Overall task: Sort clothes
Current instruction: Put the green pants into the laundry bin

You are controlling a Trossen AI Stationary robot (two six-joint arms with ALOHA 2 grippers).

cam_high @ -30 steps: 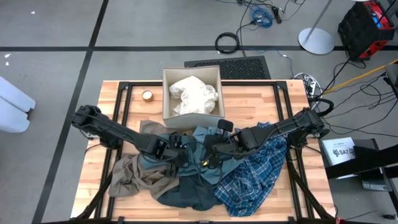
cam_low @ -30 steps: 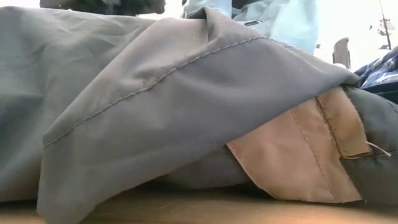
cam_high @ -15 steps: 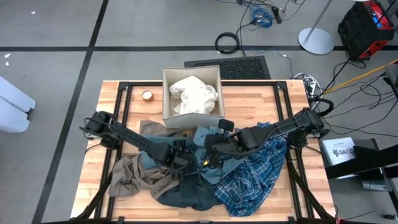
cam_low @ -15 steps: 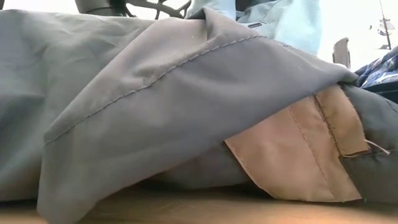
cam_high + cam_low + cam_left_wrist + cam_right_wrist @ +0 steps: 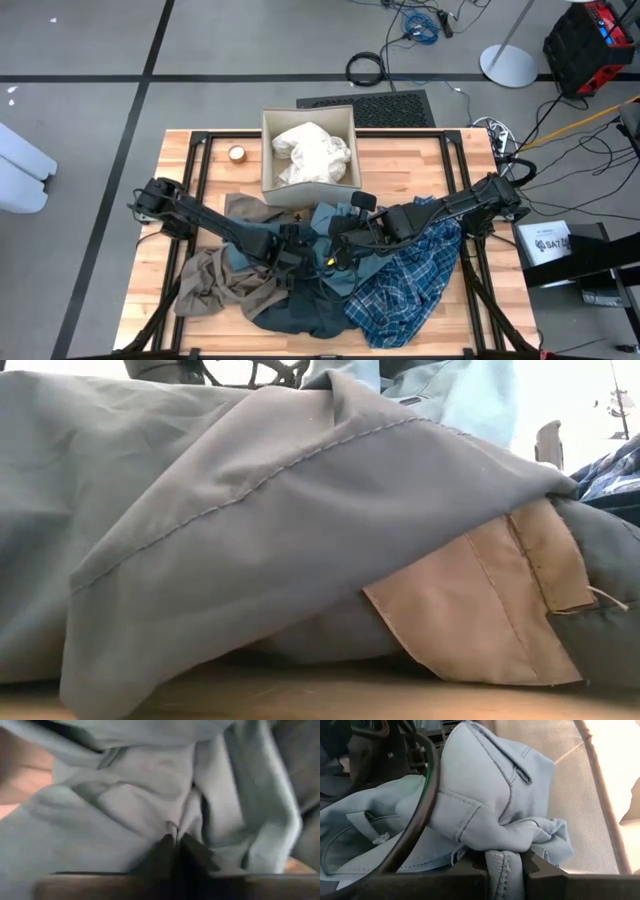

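Pinching now: left gripper point(image 5: 175, 840), wide a second ago, clamped on teal-grey shirt point(image 5: 150, 805) near fabric box point(image 5: 310, 185); right gripper point(image 5: 502, 865) grips same shirt.

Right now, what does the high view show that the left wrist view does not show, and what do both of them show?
Only the high view shows the whole table, the beige fabric box with cream-white pieces inside, the blue plaid shirt, the tan-brown garment and the right gripper in the pile. Only the left wrist view shows the left gripper pinched shut on a fold of the teal-grey shirt. Both show that shirt and the left gripper on it.
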